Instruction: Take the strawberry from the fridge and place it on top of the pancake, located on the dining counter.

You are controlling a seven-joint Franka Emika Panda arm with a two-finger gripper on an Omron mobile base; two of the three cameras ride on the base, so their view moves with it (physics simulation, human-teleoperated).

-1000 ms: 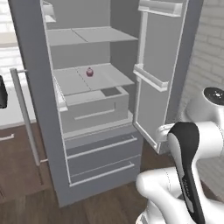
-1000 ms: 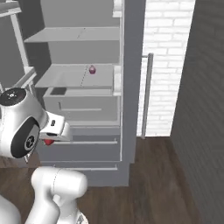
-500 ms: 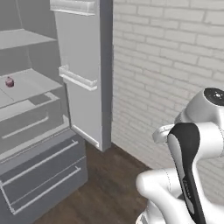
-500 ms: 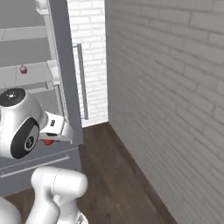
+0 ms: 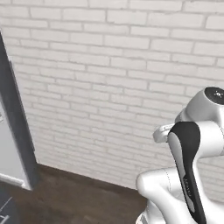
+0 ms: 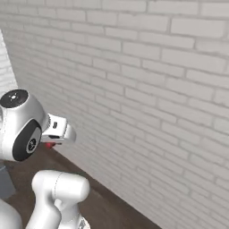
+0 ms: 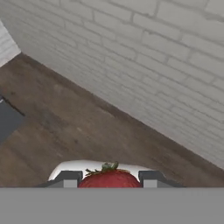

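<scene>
Red strawberry (image 7: 110, 178) between claw (image 7: 110, 179) fingertips.

Red strawberry (image 7: 109, 178), green leafy cap; white brick wall (image 5: 113, 78); dark brown wood floor (image 7: 65, 127); grey fridge door (image 5: 13, 144).

strawberry (image 7: 110, 178) lower half cut off at frame bottom, fridge (image 5: 13, 140) door — cropped at left edge

We logged white brick wall (image 5: 109, 65) spanning background; dark wood plank floor (image 7: 65, 127) met its base. Lighting even.
</scene>
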